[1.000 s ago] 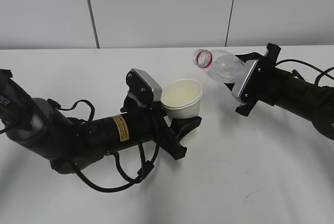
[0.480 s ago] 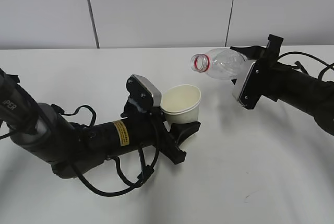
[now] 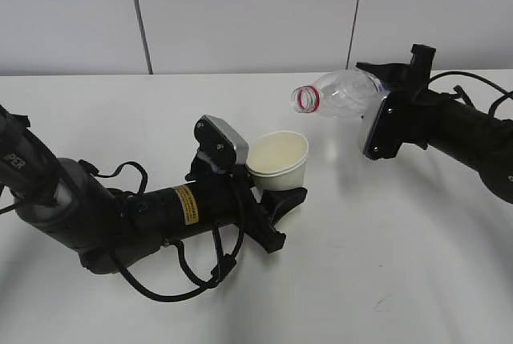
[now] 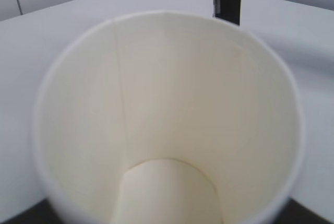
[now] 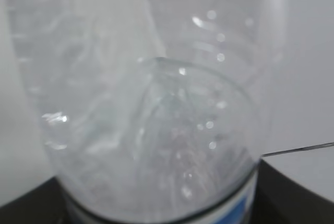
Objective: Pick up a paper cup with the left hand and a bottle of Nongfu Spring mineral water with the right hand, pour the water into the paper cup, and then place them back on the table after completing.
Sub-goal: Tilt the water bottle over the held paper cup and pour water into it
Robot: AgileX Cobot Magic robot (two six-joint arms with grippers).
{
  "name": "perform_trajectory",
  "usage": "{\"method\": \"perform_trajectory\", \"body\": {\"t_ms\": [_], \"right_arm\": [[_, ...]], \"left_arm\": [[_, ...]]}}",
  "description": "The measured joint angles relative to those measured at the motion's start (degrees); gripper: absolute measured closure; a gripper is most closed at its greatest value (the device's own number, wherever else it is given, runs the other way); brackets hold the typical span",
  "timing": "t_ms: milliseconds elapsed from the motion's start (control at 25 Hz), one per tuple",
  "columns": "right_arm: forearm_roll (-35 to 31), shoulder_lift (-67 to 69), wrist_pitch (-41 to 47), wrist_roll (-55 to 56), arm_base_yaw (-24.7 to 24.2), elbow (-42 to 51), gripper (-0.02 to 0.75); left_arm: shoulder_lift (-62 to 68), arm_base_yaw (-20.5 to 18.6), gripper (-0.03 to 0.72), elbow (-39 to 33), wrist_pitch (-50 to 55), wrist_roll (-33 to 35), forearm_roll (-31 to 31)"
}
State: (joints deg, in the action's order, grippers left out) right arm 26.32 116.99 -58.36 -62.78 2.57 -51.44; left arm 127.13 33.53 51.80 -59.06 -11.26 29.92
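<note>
My left gripper [image 3: 276,192] is shut on the white paper cup [image 3: 278,159] and holds it upright just above the table [image 3: 120,119]; the cup fills the left wrist view [image 4: 167,119] and its inside looks dry. My right gripper [image 3: 377,91] is shut on the clear water bottle [image 3: 341,95], which is tilted with its open red-ringed mouth [image 3: 305,99] pointing left, up and to the right of the cup. The bottle fills the right wrist view [image 5: 151,119], and clear water with bubbles shows in it. No stream shows between the mouth and the cup.
Black cables loop from the left arm onto the table [image 3: 180,280]. The right arm's cables trail at the right edge [image 3: 481,103]. A grey panelled wall stands behind the table.
The right gripper has carried the bottle up and a little back, tipping it so its mouth sits slightly lower. The left gripper has lowered the cup a little.
</note>
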Motion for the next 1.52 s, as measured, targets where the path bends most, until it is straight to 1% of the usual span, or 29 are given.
{"method": "perform_trajectory", "body": {"t_ms": [840,1520], "right_arm": [[-1.1,-0.6,0.0,-13.1,0.0,-0.7,0.330],[-1.2,-0.6,0.0,-13.9,0.0,-0.7,0.330]], "left_arm": [[0.0,0.0,0.319,0.0,0.6,0.0,0.0],[0.0,0.0,0.319,0.0,0.9,0.0,0.0]]}}
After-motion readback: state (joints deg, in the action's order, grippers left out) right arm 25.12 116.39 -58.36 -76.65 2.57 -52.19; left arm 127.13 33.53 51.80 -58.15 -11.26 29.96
